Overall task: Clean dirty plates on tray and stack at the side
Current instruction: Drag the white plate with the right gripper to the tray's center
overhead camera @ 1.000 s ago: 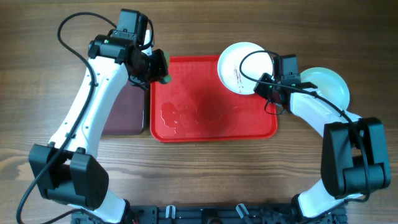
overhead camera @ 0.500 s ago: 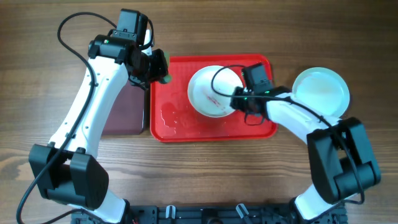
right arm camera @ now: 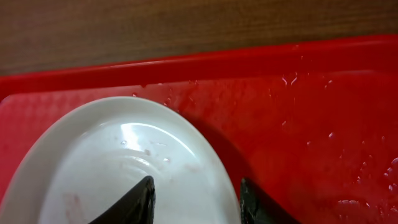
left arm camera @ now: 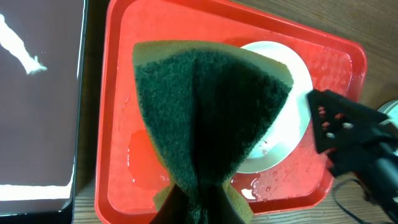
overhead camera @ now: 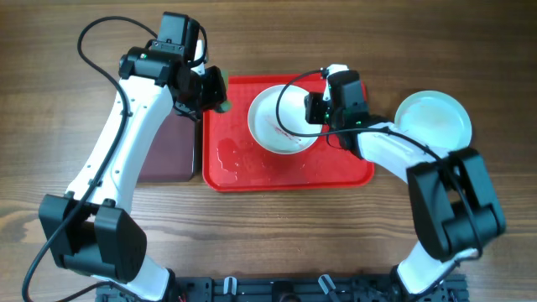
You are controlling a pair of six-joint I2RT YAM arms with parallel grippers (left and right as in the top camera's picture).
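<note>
My right gripper [overhead camera: 312,110] is closing on the rim of the white plate [overhead camera: 281,120] over the middle of the red tray [overhead camera: 252,172]. In the right wrist view the plate [right arm camera: 118,168] shows faint reddish smears left of my fingers [right arm camera: 196,202], above the wet tray [right arm camera: 311,124]. My left gripper [overhead camera: 216,91] is shut on a green sponge [left arm camera: 211,118] at the tray's far left corner, apart from the plate [left arm camera: 297,93]. One pale blue plate [overhead camera: 432,123] lies on the table right of the tray.
A dark maroon tray [overhead camera: 168,151] lies against the red tray's left side, under my left arm. Water pools on the red tray's left half [overhead camera: 235,155]. A black cable loops over the white plate.
My right gripper has carried the white plate from the tray's far right corner leftward to over the tray's middle. The left arm and sponge have not moved.
</note>
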